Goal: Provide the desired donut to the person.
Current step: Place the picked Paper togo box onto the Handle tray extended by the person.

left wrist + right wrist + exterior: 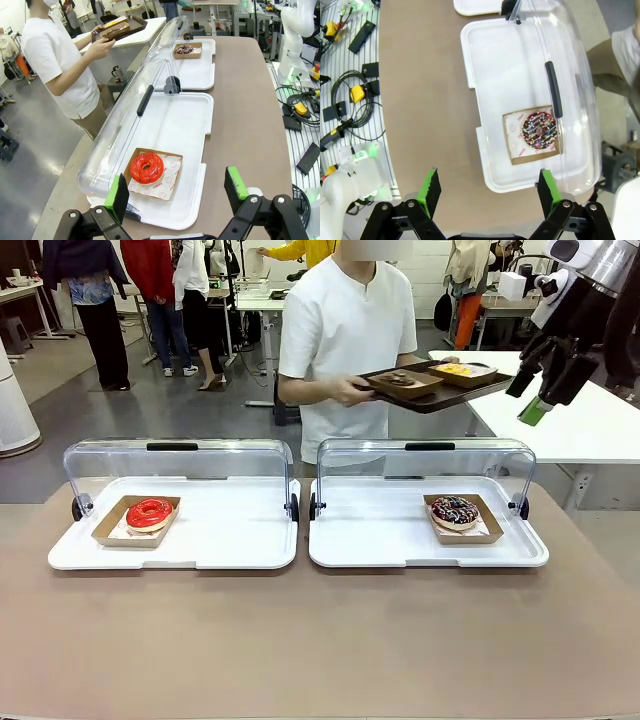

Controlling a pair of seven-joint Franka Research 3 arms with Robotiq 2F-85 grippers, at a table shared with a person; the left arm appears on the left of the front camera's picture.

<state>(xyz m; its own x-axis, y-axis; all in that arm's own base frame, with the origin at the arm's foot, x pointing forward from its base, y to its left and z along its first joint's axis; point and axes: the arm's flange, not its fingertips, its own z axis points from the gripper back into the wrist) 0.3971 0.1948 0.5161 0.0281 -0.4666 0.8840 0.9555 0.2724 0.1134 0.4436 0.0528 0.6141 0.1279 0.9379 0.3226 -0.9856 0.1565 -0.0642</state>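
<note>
You have two white display trays side by side on the brown table point(320, 640), each with its clear lid swung open toward the far side. The left tray point(230, 540) holds a red-glazed donut point(150, 512) in a shallow cardboard box near its left end; from the left wrist view that same donut point(147, 167) lies just ahead of the left gripper point(177, 191), whose green-padded fingers stand wide apart with nothing between them. The right tray point(380, 535) holds a chocolate donut with coloured sprinkles point(455, 510) in its own cardboard box toward the right end; in the right wrist view it point(538, 131) sits on printed paper under the edge of the raised lid. The right gripper point(490, 189) hangs by the table's right end, jaws spread and empty; in the front view you see it point(540, 400) raised high at the picture's right, well above the right tray. The person point(345, 340) in the white shirt stands at the far side behind the trays, holding a dark serving tray point(440, 395) with both hands; on it are two small cardboard boxes, one with a brown donut, one with something yellow.
</note>
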